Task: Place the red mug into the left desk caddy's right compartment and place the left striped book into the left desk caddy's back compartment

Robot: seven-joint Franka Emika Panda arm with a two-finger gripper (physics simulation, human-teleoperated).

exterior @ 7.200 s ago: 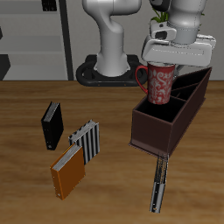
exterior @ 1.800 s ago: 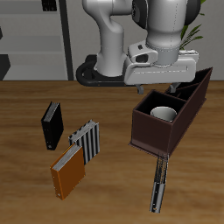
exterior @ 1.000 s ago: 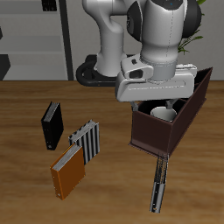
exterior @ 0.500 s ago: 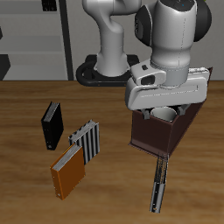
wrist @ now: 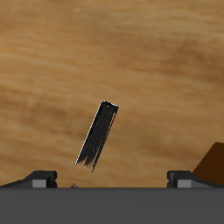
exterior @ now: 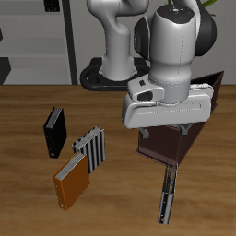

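Slim grey-striped book (wrist: 98, 134) stands upright on the worktop; my empty, spread tool (exterior: 168, 132) risks skidding off its thin edge.

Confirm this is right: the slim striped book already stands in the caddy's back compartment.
Wrong. The left striped book stands upright on the table in front of the left desk caddy, not inside it. The exterior view shows this; the wrist view shows it on bare wood.
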